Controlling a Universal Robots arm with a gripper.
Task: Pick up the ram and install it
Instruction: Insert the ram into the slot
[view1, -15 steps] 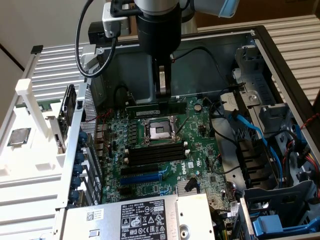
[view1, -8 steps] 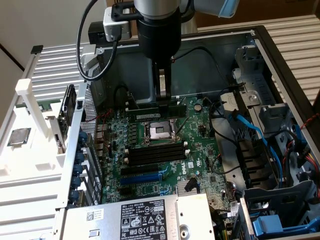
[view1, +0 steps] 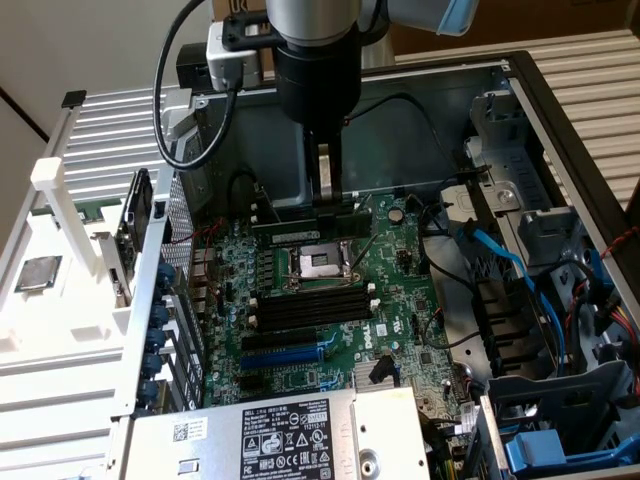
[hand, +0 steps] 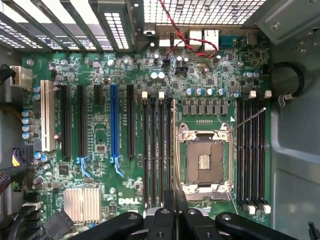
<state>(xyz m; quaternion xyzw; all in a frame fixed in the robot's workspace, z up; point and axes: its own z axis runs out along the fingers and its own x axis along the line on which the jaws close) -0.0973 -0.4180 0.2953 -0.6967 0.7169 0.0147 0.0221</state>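
Green board held clear of the motherboard (view1: 400, 300): the ram (view1: 300, 228) hangs level just beside the empty processor socket (view1: 320, 263), pinched at its upper edge by the gripper (view1: 325, 205). The jaws stand narrow, closed on the stick.

Progress, as judged from these views: the pick-up is done, the installation is not. The ram is not seated in any slot, and the black memory slots (view1: 310, 305) on the near side of the socket lie bare between their white end clips.

The exterior view gives the stick's broad face and shows that it rides above the board, not on it. It also takes in a loose square processor chip (view1: 38, 272) outside the case, well apart from the socket.

The wrist view looks straight down the fingers. There the ram is only a thin edge running alongside the socket, between it and one slot bank. A second bank (hand: 251, 150) across the socket is equally bare. Which slot the stick is lined up with cannot be told.
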